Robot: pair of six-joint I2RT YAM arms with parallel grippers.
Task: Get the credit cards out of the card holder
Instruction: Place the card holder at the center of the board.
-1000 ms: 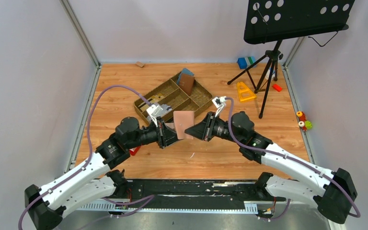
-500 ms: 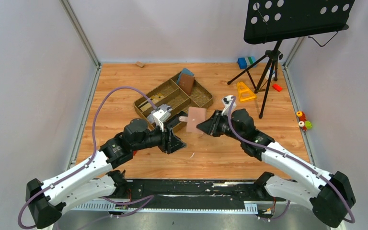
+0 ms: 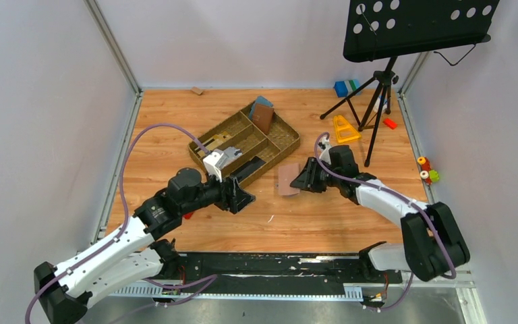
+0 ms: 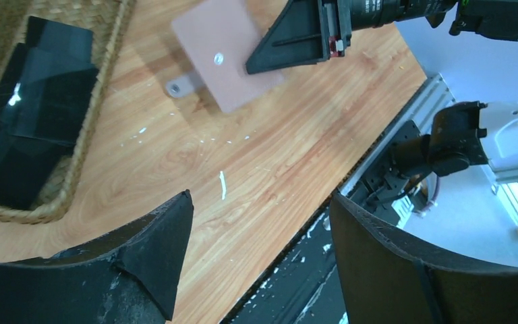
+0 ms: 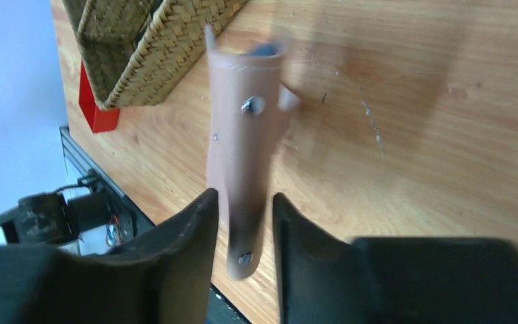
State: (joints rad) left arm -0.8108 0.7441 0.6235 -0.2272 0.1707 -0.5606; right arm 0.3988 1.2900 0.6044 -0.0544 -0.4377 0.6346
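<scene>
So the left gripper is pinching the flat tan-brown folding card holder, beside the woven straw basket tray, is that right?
Not quite. It is the right gripper that is letting go of the flat tan-brown folding card holder, as the right wrist view shows. The left gripper is open and holds nothing. The rest is right: the holder is beside the woven straw basket tray.

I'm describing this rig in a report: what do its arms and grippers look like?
The left arm and right arm match: white lower links, black joints and black forearms, each with a purple cable along it. The left gripper and right gripper each have two black, wedge-shaped fingers. A white box sits on the left wrist.
</scene>
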